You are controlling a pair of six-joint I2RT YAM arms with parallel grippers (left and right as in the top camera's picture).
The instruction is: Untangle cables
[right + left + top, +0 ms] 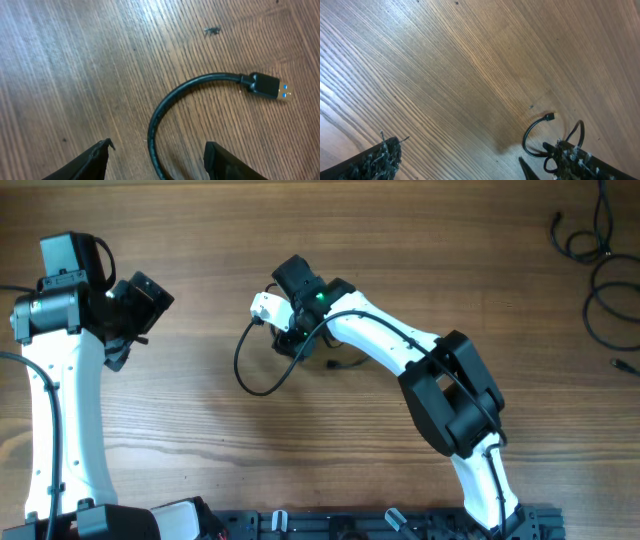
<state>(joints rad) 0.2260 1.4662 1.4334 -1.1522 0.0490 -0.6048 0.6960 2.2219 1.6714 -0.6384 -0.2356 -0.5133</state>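
One black cable (246,377) lies in a loose loop on the wooden table (200,440) at the centre. The right wrist view shows it as a curved cord (165,100) ending in a black plug (265,86) with a gold tip. My right gripper (288,340) is over the cable's upper end; its jaws (157,162) stand open on either side of the cord without touching it. My left gripper (120,345) hovers open at the far left over bare wood, nothing between its fingers (382,157). In the left wrist view the cable's loop (532,137) shows in the distance.
More thin black cables (600,275) lie in loose loops at the table's far right, top corner. A small dark plug end (335,365) lies just right of my right gripper. The right arm (440,380) crosses the table's middle right.
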